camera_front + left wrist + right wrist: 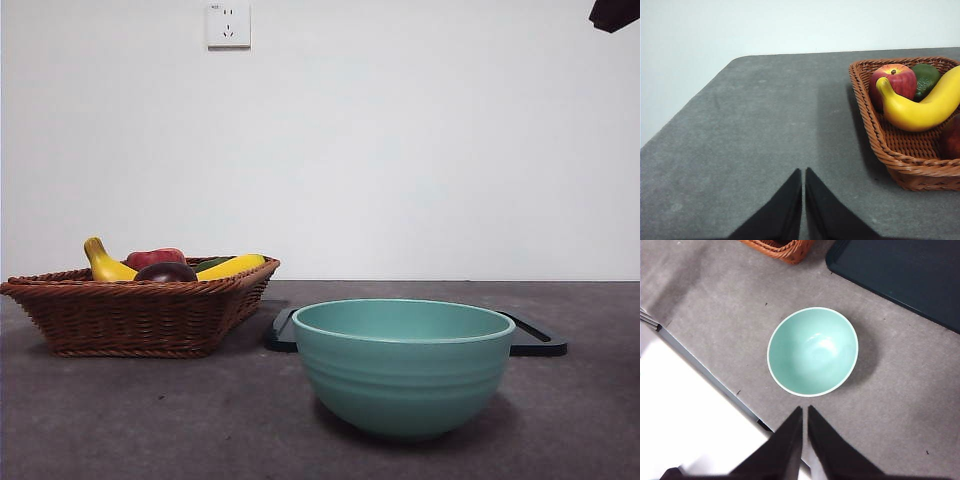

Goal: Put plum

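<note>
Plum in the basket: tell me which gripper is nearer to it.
Left. The left gripper hangs beside the basket holding the plum. The right gripper hangs above the green bowl, farther off.

Tabletop [120,420]: grey, matt, faintly mottled, with a fine rough grain and no shine.

Basket [130,315]: brown woven wicker, ribbed and coarse, with a braided rim and a slight sheen on the strands.

Bowl [403,368]: pale teal, smooth, ceramic-looking, with a satin finish, shallow ridges round the outer wall and soft highlights inside.

Tray [900,275]: dark, flat, smooth, low-gloss, plastic-looking.

Plum [166,272]: dark maroon skin, smooth, slightly glossy.

Banana [920,107]: yellow, smooth, waxy shine.

Apple [894,82]: red, glossy, faint streaking.

Left pincer [803,200] and right pincer [804,440]: black, matt, smooth-faced.

Wall [420,140]: white, plain, matt.
</note>
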`<state>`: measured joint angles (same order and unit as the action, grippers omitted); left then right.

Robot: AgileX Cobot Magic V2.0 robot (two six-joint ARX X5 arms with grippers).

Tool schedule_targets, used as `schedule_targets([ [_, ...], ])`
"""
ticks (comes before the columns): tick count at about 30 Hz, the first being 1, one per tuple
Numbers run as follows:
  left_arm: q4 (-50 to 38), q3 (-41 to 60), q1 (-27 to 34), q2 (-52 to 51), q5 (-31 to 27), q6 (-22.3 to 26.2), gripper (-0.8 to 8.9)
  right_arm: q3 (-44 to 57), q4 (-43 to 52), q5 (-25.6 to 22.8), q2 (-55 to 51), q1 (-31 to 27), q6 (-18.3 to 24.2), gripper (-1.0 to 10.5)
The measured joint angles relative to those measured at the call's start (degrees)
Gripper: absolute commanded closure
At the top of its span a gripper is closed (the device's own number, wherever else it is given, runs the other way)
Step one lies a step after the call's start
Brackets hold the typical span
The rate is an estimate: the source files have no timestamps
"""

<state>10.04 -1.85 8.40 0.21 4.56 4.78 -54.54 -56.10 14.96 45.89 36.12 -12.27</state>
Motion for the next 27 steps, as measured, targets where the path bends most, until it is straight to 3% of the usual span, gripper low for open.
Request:
schedule_targets([
  [8,0.0,0.0,0.0,0.0,0.0,0.0,8.04,0.0,0.0,0.0,0.0,0.0,0.4,9.4],
  [12,0.0,0.0,0.0,0.0,0.0,0.0,8.04,0.0,3.4,-2.6,-1.6,-2.8,5.3,9.4],
  [18,0.0,0.0,0.0,0.0,0.0,0.0,8.04,5.6,21.5,-3.0,-8.2,-17.6,11.1,9.4],
  [21,0.0,0.0,0.0,0.0,0.0,0.0,8.04,15.7,31.8,-3.3,-15.8,-32.0,12.1,9.4],
  [23,0.0,0.0,0.0,0.0,0.0,0.0,8.04,23.5,38.5,-3.5,-21.8,-38.2,12.4,9.4],
  [27,0.0,0.0,0.0,0.0,0.0,0.0,8.04,34.5,46.2,-4.3,-30.9,-42.1,12.5,9.4],
])
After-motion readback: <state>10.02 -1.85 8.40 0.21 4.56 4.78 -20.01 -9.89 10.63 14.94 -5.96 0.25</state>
